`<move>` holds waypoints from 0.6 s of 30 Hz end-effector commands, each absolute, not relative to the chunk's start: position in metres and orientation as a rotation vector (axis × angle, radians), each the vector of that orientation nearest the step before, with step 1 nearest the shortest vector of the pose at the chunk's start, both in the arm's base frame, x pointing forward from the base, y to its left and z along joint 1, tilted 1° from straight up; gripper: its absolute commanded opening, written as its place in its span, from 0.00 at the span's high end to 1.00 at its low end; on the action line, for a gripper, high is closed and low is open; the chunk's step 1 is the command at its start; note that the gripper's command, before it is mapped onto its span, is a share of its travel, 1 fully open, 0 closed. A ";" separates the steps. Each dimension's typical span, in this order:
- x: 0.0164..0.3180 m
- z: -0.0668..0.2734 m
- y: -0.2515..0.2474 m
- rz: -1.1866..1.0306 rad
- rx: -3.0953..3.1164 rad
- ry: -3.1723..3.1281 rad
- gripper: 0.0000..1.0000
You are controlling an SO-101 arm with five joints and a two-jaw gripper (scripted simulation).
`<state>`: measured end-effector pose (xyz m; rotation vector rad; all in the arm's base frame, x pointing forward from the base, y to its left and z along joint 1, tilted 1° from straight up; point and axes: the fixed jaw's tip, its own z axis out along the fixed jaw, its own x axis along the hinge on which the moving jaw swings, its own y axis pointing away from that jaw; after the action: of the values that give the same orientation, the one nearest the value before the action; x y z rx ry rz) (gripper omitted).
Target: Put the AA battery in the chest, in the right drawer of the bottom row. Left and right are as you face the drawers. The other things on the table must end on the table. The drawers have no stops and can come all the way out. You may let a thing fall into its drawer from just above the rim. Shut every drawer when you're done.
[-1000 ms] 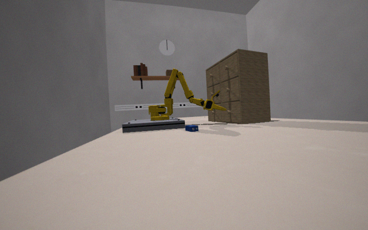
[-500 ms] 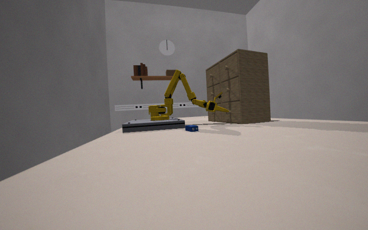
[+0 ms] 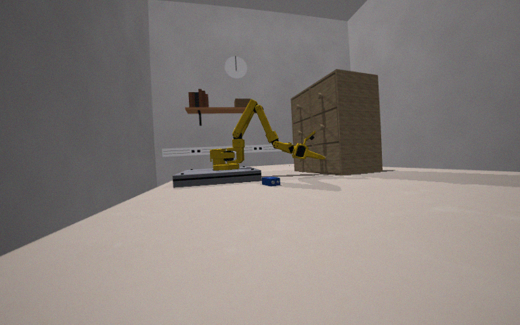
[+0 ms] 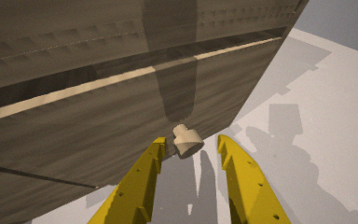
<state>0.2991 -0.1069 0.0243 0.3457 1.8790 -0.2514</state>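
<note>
No battery shows in either view. The gripper, partly open and holding nothing, straddles one knob on the chest; one blue box lies in front of the chest.

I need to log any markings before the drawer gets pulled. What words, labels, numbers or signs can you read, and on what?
No readable text in either view.
Wall clock: plain face, one dark hand, no numerals visible.
White wall strip: small dark marks, too small to read.
Books on the shelf: no legible titles.
Blue box: two pale spots, no lettering visible.
Chest and knob: unmarked.
</note>
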 end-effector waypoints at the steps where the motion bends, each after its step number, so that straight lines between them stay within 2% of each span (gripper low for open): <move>1: 0.301 0.022 -0.105 -0.242 0.342 1.888 0.79; 18: 0.301 0.019 -0.103 -0.239 0.337 1.889 0.79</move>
<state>0.2993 -0.1055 0.0207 0.3435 1.8894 -0.2473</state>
